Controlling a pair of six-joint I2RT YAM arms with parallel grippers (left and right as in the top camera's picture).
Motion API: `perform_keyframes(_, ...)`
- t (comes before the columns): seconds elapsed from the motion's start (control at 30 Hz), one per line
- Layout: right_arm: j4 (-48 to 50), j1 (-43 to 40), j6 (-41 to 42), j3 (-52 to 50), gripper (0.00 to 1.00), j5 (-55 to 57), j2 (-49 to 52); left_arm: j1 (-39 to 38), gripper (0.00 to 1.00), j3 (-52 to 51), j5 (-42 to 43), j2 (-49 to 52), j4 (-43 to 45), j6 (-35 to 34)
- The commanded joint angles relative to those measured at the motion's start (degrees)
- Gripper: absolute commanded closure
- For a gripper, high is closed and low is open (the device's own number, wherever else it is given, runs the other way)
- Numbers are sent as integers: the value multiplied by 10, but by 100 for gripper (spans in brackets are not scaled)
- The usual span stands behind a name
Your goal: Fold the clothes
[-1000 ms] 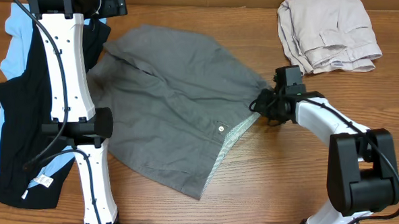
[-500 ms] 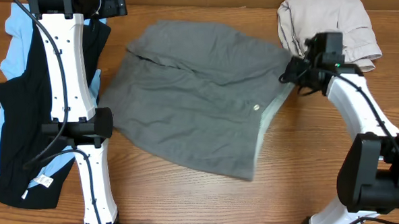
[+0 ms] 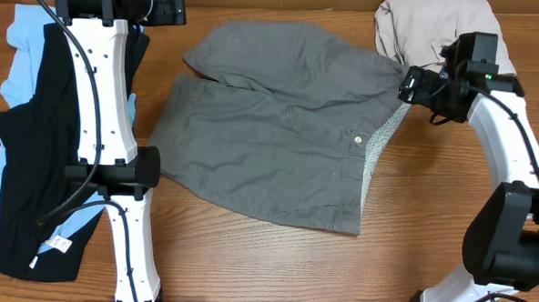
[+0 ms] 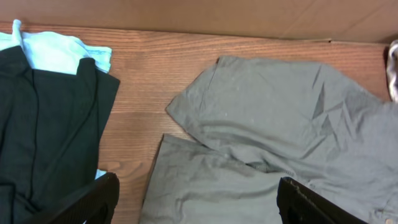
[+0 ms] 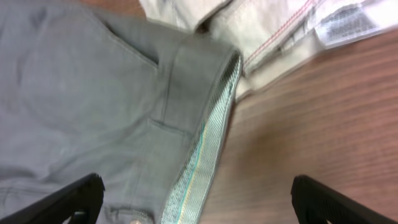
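Note:
The grey-brown shorts [image 3: 270, 142] lie spread across the middle of the table, with the pale button [image 3: 358, 138] and speckled waistband lining [image 3: 379, 147] at their right edge. Their far leg is folded over in a crease [image 4: 249, 158]. My right gripper [image 3: 416, 87] hovers open just above the waistband's far corner [image 5: 205, 143] and holds nothing. At the back left, my left gripper [image 3: 162, 1] stands open above the shorts' far left part [image 4: 267, 106]. Both its fingers [image 4: 93, 199] show at the bottom of the left wrist view, with nothing between them.
Folded beige trousers [image 3: 448, 36] lie at the back right, touching the shorts' waist corner [image 5: 273, 25]. A black garment [image 3: 23, 158] over a light-blue one [image 3: 23, 45] covers the left side of the table. A cardboard wall [image 4: 199, 15] runs along the far edge.
My right gripper pulled the shorts' waist corner to the right and towards the back, then opened and let it go. The shorts now lie flatter and wider. The left arm hardly moved.

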Motion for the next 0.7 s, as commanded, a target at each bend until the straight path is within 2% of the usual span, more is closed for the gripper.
perform_keyframes(0.0,-59,3,24,76,0,-1,-17,2,17,5,5,-27,-10,28)
perform_keyframes(0.13,-140,3,31,126,0,-59,-58,2,18,5,6,-65,-35,53)
perform_keyframes(0.33,-226,15,77,139,0,-91,-175,3,18,5,7,-137,-40,44)
perform_keyframes(0.47,-264,57,127,137,0,-59,-221,3,18,4,7,-162,-40,9)
perform_keyframes(0.67,-305,162,193,135,0,34,-235,3,18,-12,45,-165,-40,8)
